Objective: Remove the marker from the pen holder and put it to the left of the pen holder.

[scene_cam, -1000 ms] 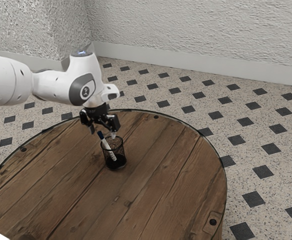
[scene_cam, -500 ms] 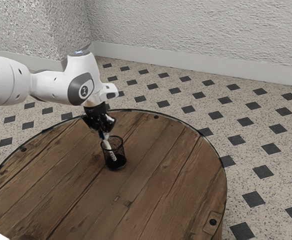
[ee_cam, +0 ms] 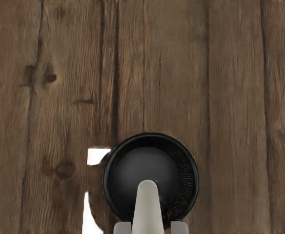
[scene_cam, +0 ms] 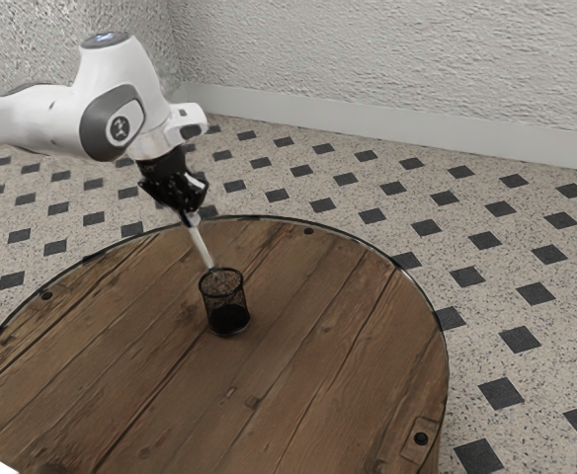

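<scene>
The marker (scene_cam: 201,242) is a slim, pale stick with a dark upper end, leaning so that its lower tip points down and toward the exterior view's right. The fingers (scene_cam: 192,209) are closed in on it near that upper end, holding it from two sides. It is in the air above the bench (scene_cam: 298,365), its bottom end near the holder's rim; whether they touch I cannot tell. In the wrist view the rounded tip lies across the cup's mouth.

The holder (scene_cam: 226,314) stands upright, a black mesh cup with a round rim and a dark, solid-looking base. White patches (ee_cam: 91,219) show beside it in the wrist view.

The bench is round, made of brown planks, with a thin dark edge. The holder sits closer to the far edge, and broad boards spread to the exterior view's left, right and near side of it. Dark studs (scene_cam: 421,438) dot the border. A small white thing (scene_cam: 0,467) is at the exterior view's near left corner.
</scene>
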